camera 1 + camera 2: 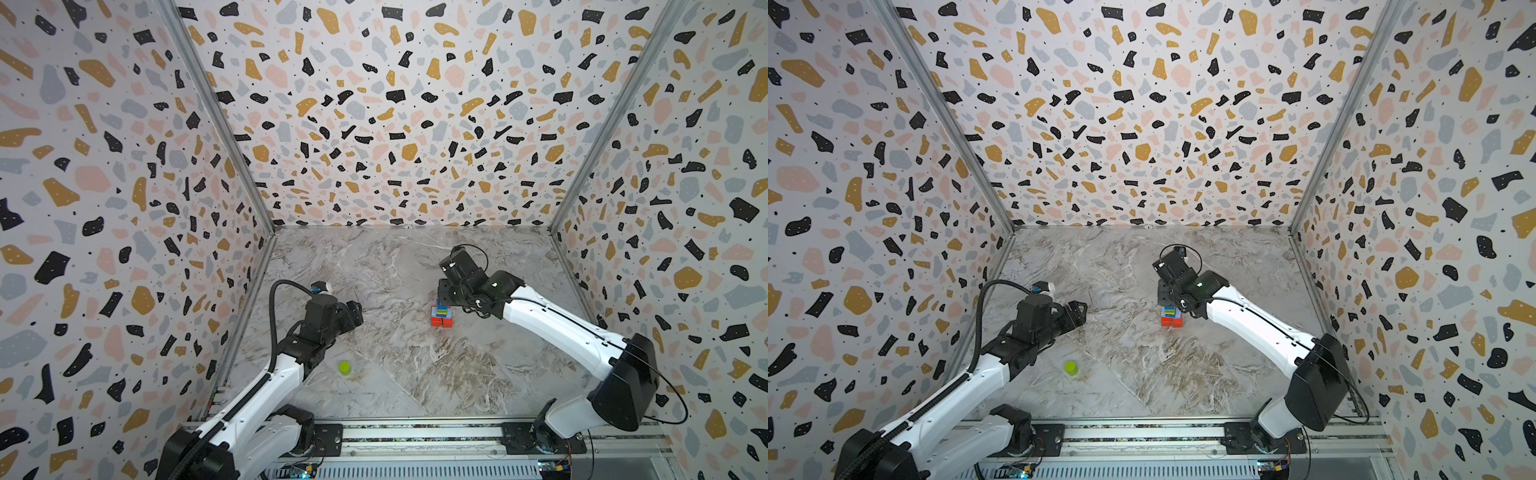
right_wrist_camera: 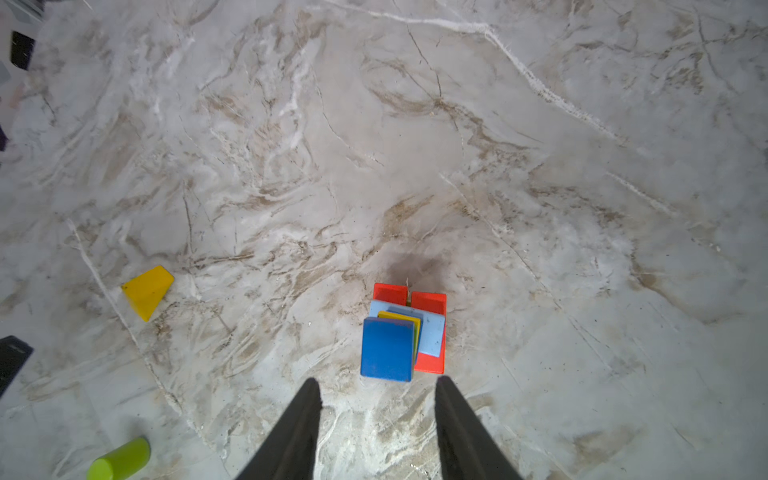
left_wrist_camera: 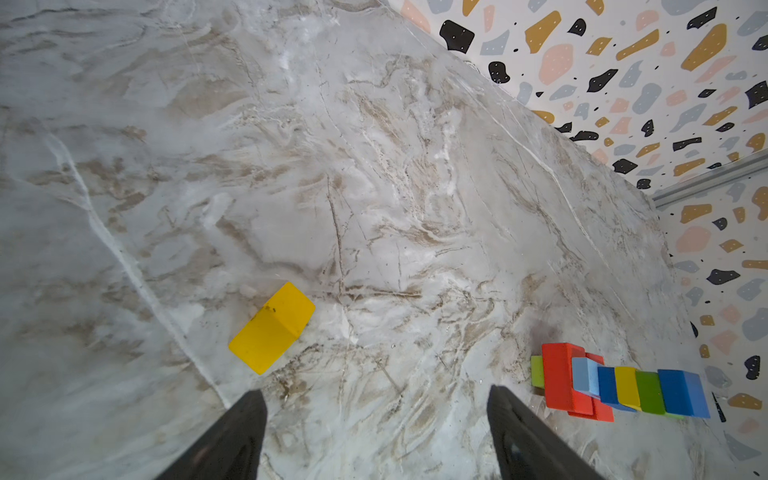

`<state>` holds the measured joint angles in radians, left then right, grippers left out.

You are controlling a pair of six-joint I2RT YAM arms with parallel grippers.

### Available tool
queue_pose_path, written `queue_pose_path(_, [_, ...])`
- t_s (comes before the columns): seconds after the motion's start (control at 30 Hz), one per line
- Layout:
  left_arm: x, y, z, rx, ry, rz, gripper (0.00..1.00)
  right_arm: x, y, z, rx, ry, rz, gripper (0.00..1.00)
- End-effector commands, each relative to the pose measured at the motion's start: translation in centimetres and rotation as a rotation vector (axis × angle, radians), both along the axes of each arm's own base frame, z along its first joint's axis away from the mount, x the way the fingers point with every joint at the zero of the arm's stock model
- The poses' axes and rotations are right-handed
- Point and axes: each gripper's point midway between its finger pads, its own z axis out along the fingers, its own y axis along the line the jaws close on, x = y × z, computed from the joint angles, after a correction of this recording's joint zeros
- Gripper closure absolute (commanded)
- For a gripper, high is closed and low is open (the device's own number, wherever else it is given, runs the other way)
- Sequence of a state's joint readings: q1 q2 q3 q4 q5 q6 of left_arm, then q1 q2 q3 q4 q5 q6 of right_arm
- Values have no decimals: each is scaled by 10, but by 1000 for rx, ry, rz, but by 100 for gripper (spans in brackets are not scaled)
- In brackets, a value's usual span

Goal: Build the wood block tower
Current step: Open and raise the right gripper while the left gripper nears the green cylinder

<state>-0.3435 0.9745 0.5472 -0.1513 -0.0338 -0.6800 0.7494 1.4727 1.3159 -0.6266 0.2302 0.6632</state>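
The wood block tower point(image 1: 441, 313) point(image 1: 1172, 316) stands mid-table: two red blocks at the base, then light blue, blue, yellow, green and a blue block on top point(image 2: 387, 349). In the left wrist view the tower point(image 3: 615, 386) shows from the side. My right gripper point(image 2: 379, 383) hovers just above it, open and empty; it also shows in a top view point(image 1: 444, 296). My left gripper point(image 3: 374, 397) is open and empty, low over the table near a loose yellow block point(image 3: 272, 328) point(image 2: 147, 291). A lime cylinder point(image 1: 344, 368) point(image 1: 1071, 368) point(image 2: 120, 459) lies near the left arm.
A small green block point(image 3: 537, 370) sits against the tower's red base. Patterned walls point(image 1: 124, 208) close in the marble table point(image 1: 415, 374) on three sides. The arms' mounting rail point(image 1: 415, 432) runs along the front edge.
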Motion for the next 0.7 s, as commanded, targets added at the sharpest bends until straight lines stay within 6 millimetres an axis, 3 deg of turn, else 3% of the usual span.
queue_pose_path(0.0, [-15,7,-10,64,83,-9,20,3,-1,14,49,-59,79,53])
queue_pose_path(0.2, [-34,20,-5,130,136,18,35,10,-8,25,138,-146,182,53])
queue_pose_path(0.47, [-59,27,0,233,218,37,37,20,-27,16,262,-182,208,50])
queue_pose_path(0.67, [-75,16,-24,262,265,29,37,21,-33,15,302,-201,231,43])
